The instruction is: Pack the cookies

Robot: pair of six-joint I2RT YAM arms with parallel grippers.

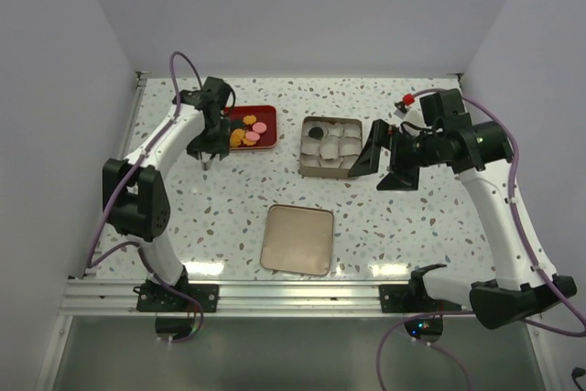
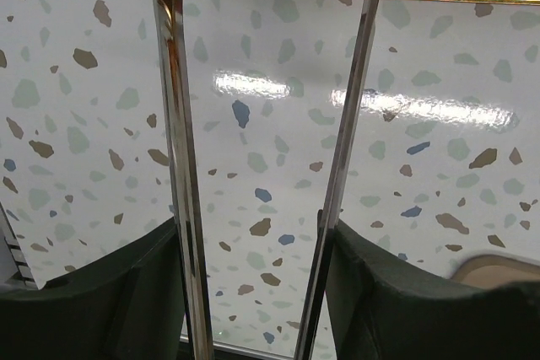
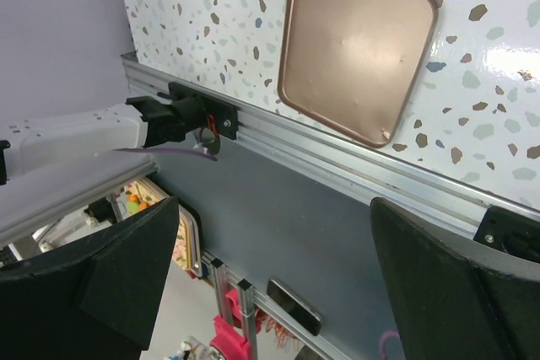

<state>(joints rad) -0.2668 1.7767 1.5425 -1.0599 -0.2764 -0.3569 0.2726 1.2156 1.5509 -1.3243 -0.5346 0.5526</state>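
While the right claw [image 1: 383,162] is idling released by the tin [image 1: 303,147], the left claw [image 1: 211,158], released and empty, is lining up to pinch one of the cookies [image 1: 250,132].

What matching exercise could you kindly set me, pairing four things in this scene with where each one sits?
Things:
1. cookies
2. paper cups
3. lid
4. right gripper

Places:
A. inside the tin
B. open, just to the right of the tin
C. on the red tray
D. flat on the table, towards its near edge

Pairs: 1-C, 2-A, 3-D, 4-B
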